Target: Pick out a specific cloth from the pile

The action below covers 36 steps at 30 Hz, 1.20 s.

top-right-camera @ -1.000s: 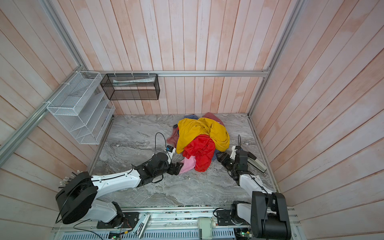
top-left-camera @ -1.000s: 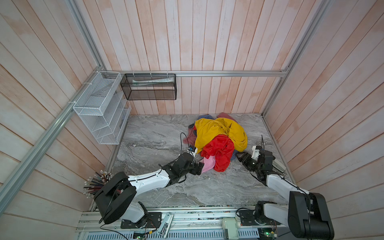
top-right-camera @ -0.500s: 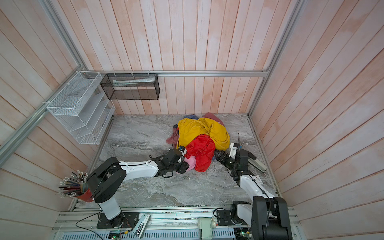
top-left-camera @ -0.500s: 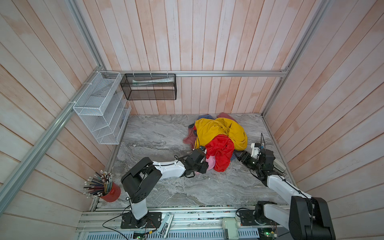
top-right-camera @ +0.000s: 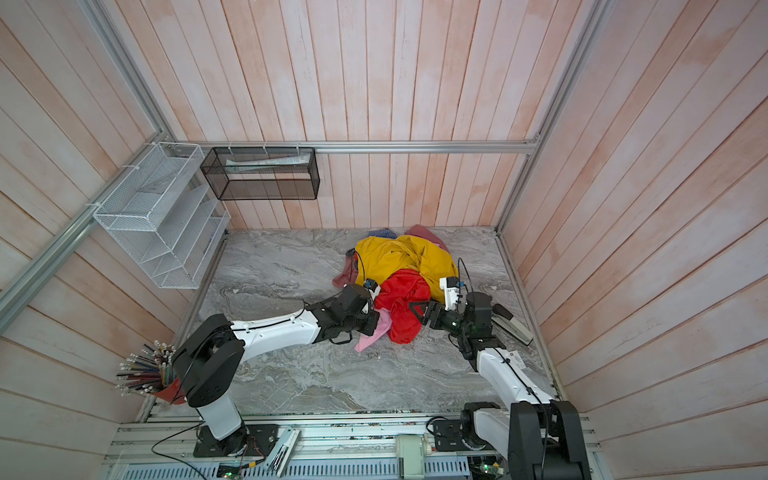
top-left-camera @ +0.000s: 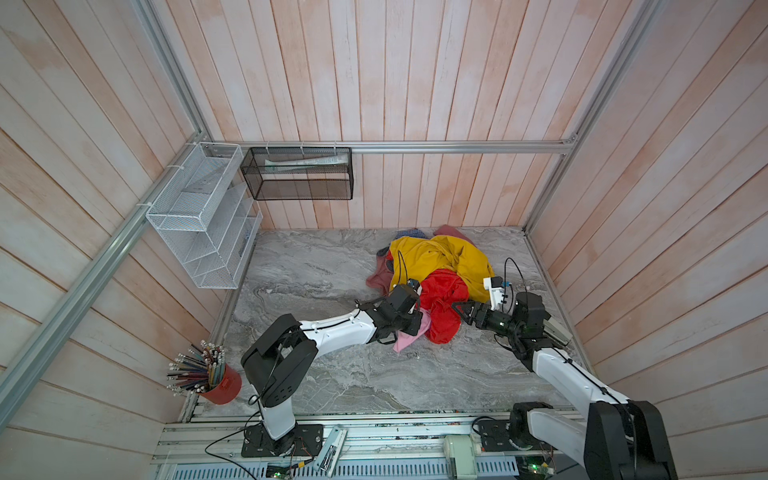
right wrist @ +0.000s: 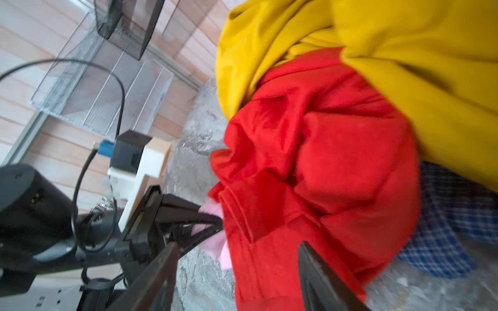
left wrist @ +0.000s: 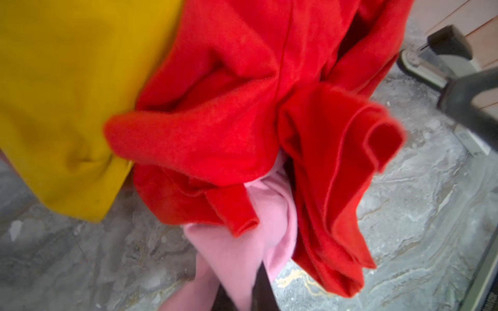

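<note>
Cloth (top-left-camera: 405, 340) first. In both top views, how does the cloth (top-right-camera: 369, 337) look?

- Light pink, plain and soft. Only a small crumpled tongue shows. It lies on the marble tabletop (top-left-camera: 332, 374) at the near side of the pile (top-left-camera: 436, 259), poking out from under the red garment (top-left-camera: 442, 309). The pile sits toward the tabletop's far edge, right of the middle.

- And the grippers there?

- The left gripper (top-left-camera: 417, 323) lies low with its tip on the pink fabric. The right gripper (top-left-camera: 459, 309) points at the red garment from the right-edge side, just beside it. A label on that arm is too small to read.

- Left wrist view?

- The cloth (left wrist: 256, 237) runs as a smooth pink fold from beneath the red garment (left wrist: 215, 121) down between two dark fingers (left wrist: 261, 290), which are pressed together on it. The yellow garment (left wrist: 67, 94) lies alongside. Print on a rail (left wrist: 482, 282) is too blurred to read.

- Right wrist view?

- The left gripper (right wrist: 213, 223) shows side-on, jaws clamped tight on a pink fold of the cloth (right wrist: 219, 251). The right gripper (right wrist: 238, 243) has its own jaws standing apart with red fabric between them and nothing pinched. A blue checked garment (right wrist: 444, 229) peeks from under the yellow one.
</note>
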### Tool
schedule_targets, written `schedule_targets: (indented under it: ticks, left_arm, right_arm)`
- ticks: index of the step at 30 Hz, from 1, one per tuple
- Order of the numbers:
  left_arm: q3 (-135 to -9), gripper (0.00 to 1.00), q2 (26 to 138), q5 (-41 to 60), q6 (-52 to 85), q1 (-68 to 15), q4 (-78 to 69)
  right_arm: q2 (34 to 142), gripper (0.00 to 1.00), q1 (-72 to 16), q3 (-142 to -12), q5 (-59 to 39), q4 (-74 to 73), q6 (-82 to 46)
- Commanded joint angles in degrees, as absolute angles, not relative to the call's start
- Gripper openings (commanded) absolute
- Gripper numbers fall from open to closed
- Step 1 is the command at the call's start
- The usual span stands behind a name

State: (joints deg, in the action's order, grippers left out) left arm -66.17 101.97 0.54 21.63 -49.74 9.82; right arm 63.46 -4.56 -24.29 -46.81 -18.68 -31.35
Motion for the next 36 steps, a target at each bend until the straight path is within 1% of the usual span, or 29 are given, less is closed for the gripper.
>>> schedule_targets:
  ticks: [1, 6, 10, 13, 19, 28, 36]
  left_arm:
    - [-70.30, 0.00, 99.85, -1.10, 19.67, -49.79, 12.31]
    - [-75.70, 0.00, 99.45, 0.09, 18.20, -49.83, 15.05]
    - [-79.46, 0.00, 98.50, -0.06, 16.61, -49.83, 17.24]
    - [-80.97, 0.00, 97.11, -1.19, 15.53, -49.82, 17.87]
    - [-84.88, 0.00, 95.54, -0.41, 14.03, -49.88, 19.63]
    - [-93.19, 0.00, 94.64, 1.91, 12.31, -49.83, 23.49]
    - [-101.15, 0.02, 94.07, 2.32, 9.40, -49.79, 27.42]
  right_arm:
    - [63.78, 0.69, -6.71, -26.69, -51.07, -18.80, -27.72]
    - [66.93, 0.68, -11.49, -30.42, -40.69, -10.93, -21.39]
    - [70.35, 0.66, -12.74, -31.88, -34.09, -11.94, -22.23]
    - [72.57, 0.60, -12.79, -32.50, -29.77, -13.28, -24.03]
    - [77.82, 0.51, -12.83, -34.93, -26.40, -14.32, -25.27]
    - [80.15, 0.51, -12.84, -34.51, -22.26, -16.87, -29.10]
    - [81.43, 0.51, -12.88, -34.46, -20.09, -18.02, -30.98]
